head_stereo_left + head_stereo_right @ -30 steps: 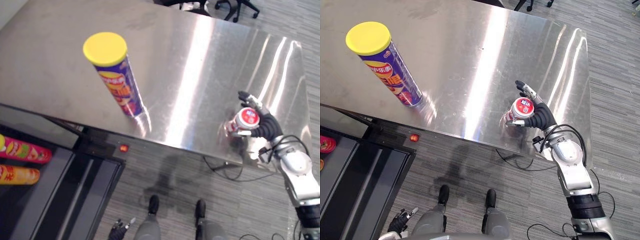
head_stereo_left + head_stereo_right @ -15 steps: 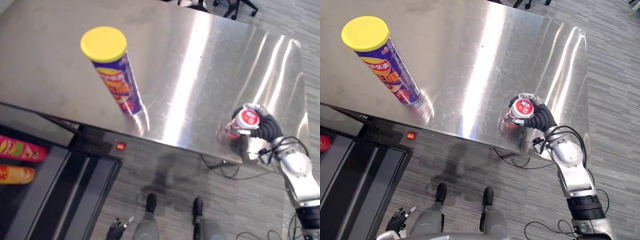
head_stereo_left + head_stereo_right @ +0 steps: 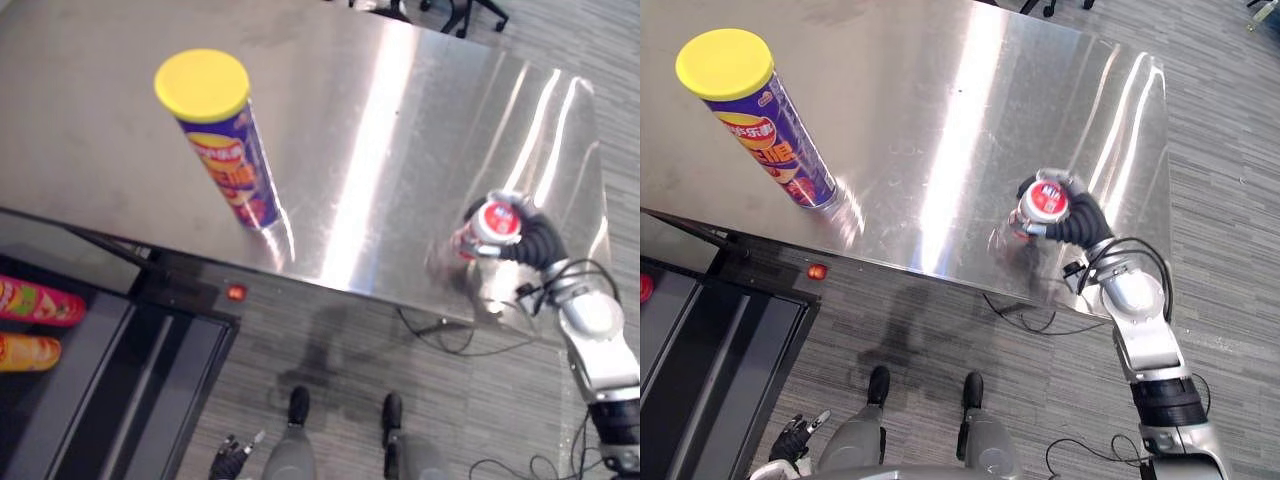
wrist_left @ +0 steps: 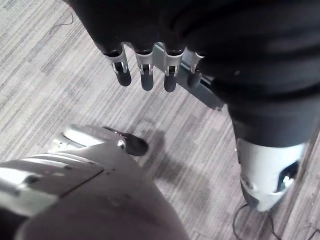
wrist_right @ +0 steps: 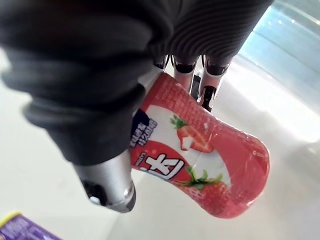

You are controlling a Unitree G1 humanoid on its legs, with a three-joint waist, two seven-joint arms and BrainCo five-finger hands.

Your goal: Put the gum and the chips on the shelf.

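— What is the right hand (image 3: 1078,222) doing?

— Its fingers (image 5: 185,71) and thumb are curled round the gum (image 5: 200,160), a red and white bottle with strawberries printed on it. The bottle leans in the grasp, with its red cap turned up toward the head camera.

— Is the gum standing on the tabletop (image 3: 400,130)?

— I cannot tell. The base is right at the shiny steel, above its own reflection, but contact is not clear. The spot is near the front right corner of the tabletop, close to the edge nearest the robot.

— And the left hand (image 4: 145,75)?

— It hangs low beside the body, well below the tabletop, over the grey striped floor (image 4: 60,65). The fingers point down, straight and relaxed, and they hold nothing.

— Where are the chips (image 3: 232,165)?

— They are in a tall purple can with a yellow lid, standing upright on the left part of the tabletop near the front edge. It is well apart from the gum, and neither hand touches it.

— What lies past the tabletop?

— Down to the left sits the dark shelf (image 3: 120,370). At its left end stand a red tube (image 3: 38,301) and an orange tube (image 3: 28,352), both upright, one just beside the other.
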